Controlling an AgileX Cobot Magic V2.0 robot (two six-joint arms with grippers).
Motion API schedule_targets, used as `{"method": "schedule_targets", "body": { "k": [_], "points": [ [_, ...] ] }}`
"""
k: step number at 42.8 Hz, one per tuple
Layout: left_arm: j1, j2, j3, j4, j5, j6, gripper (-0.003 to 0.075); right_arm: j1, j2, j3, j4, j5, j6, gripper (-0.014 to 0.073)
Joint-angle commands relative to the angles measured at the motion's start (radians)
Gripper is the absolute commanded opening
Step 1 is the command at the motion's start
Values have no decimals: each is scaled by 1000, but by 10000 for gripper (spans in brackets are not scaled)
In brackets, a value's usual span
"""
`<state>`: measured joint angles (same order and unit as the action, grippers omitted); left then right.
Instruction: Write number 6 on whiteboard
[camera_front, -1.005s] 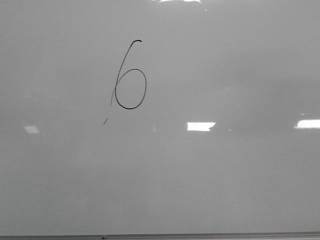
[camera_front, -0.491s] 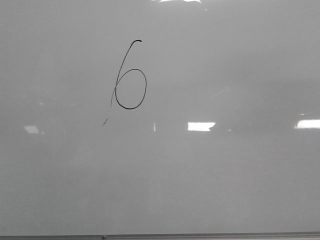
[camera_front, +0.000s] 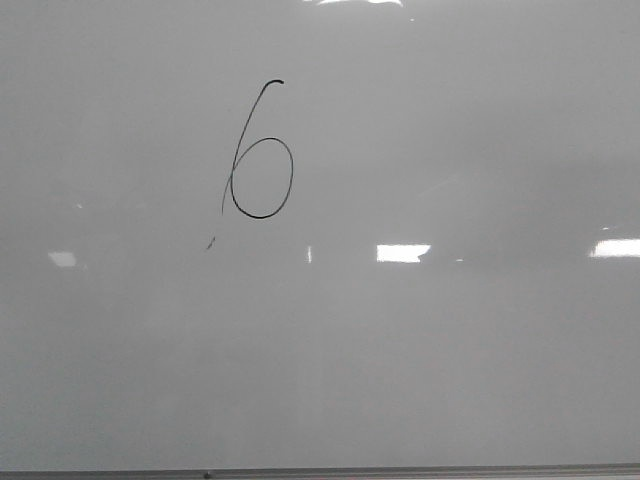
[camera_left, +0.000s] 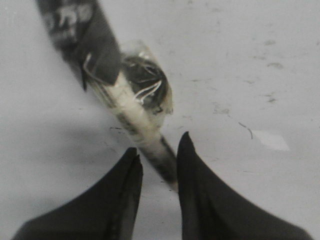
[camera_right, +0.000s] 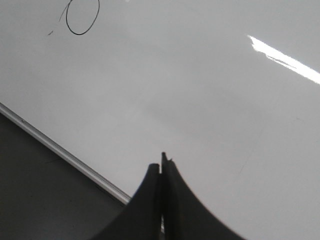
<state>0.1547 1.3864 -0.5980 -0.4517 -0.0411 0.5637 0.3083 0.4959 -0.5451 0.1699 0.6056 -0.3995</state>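
The number 6 (camera_front: 260, 217), a thin black line with a tall slanted stem and a closed loop, sits on the upper left of the whiteboard (camera_front: 450, 350). Neither gripper shows in the front view. In the left wrist view my left gripper (camera_left: 159, 142) is open over a pale smudged surface. A black-and-white marker (camera_left: 135, 120) wrapped in clear tape lies between the fingertips, against one finger with a gap to the other. My right gripper (camera_right: 161, 162) is shut and empty above the whiteboard (camera_right: 200, 100). The loop of the 6 (camera_right: 80, 34) is far from it.
A thin grey edge strip (camera_front: 400, 470) runs along the board's near side and also shows in the right wrist view (camera_right: 65, 155), with a dark surface (camera_right: 35, 190) beyond it. A tiny dark speck (camera_front: 209, 245) lies below the 6. Bright light reflections (camera_front: 403, 253) cross the board.
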Motion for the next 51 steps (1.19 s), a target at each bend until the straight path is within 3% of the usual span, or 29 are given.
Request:
{"method": "schedule_targets", "body": {
  "k": [1,17,24,31,42,51],
  "points": [
    [-7,-26,-30,0,-70,-4,247,-8,2,-26,7,-75,-1,-61],
    [2,-68,-30,0,-45,-3,362,-8,2,-26,7,-75,-1,-61],
    [9,-207,-30,48,17,-2,368,-8,2,-26,16,-81,7,-61],
    [9,-403,-28,91,101,-2,360,-14,2,-24,8,-122,122,-61],
    [9,-729,44,89,228,0,126,-15,-76,79,2,-277,278,-61],
    [9,-1019,164,85,309,0,-20,-15,-254,173,2,-298,284,-61]
  ]
}}
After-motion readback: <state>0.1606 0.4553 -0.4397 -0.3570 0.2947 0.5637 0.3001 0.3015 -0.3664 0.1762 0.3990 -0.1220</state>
